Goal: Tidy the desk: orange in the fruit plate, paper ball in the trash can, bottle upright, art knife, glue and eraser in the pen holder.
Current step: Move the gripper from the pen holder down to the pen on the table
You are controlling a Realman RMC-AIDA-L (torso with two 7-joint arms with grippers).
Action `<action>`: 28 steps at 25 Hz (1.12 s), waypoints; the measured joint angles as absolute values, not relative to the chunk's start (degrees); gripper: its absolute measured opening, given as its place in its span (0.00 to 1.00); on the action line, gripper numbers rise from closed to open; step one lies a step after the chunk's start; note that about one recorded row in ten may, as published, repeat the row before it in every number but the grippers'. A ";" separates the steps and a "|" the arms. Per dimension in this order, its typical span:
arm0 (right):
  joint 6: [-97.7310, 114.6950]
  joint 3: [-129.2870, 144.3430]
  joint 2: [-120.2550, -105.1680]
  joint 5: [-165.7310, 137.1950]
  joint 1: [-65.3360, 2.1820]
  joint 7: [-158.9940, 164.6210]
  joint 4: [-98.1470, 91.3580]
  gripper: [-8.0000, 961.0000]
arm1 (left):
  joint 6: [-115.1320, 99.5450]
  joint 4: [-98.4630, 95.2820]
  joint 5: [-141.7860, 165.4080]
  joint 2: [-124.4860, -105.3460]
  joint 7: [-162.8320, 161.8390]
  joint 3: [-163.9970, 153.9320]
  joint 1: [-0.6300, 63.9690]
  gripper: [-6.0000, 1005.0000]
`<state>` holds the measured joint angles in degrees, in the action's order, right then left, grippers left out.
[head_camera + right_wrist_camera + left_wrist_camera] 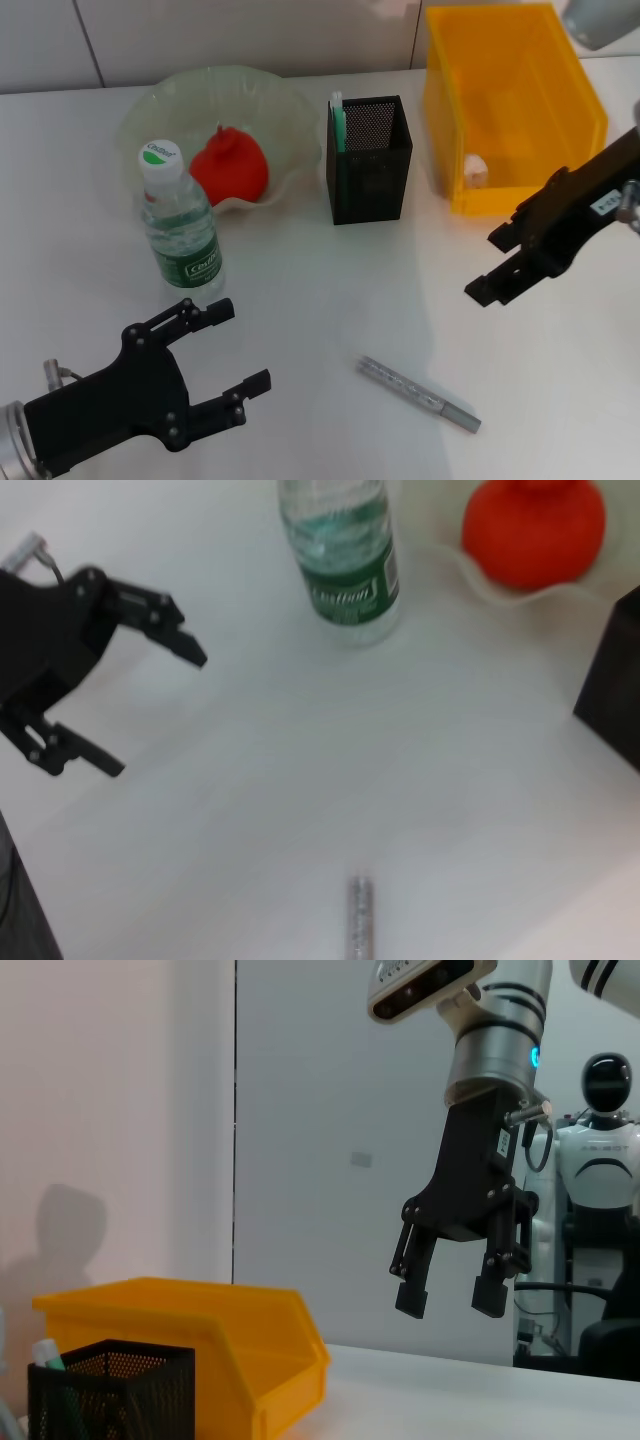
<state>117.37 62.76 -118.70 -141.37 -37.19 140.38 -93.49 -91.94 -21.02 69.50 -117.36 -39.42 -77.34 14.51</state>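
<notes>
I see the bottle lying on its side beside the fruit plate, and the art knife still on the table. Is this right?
Not quite. In the head view the bottle stands upright, cap on top, beside the fruit plate. The rest holds: the art knife still lies on the table.

1. Bright, even light falls from overhead on the glossy white tabletop [330, 300] in the head view.
2. Shadows are soft and pale; a faint one trails beside the slim silver art knife [418, 393].
3. The right wrist view is slightly blurred, most at the clear plastic bottle with a green label [342, 555].
4. The left wrist view is dimmer, with a grey shadow on the pinkish wall [70, 1225].
</notes>
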 joint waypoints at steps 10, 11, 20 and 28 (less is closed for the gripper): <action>113.67 82.25 -119.42 -147.11 -42.46 153.29 -91.33 0.75 | -91.87 -20.75 69.58 -117.30 -39.45 -76.62 13.85 0.80; 111.42 85.43 -119.43 -147.35 -43.08 154.49 -89.34 0.75 | -91.87 -20.75 69.58 -117.30 -39.45 -76.62 13.85 0.80; 103.43 95.43 -119.62 -147.40 -45.07 159.20 -81.34 0.74 | -91.22 -20.66 69.61 -117.11 -39.60 -76.64 13.82 0.80; 98.65 101.64 -119.83 -145.71 -44.00 163.37 -79.73 0.72 | -89.74 -20.13 69.61 -117.39 -39.65 -77.24 14.36 0.80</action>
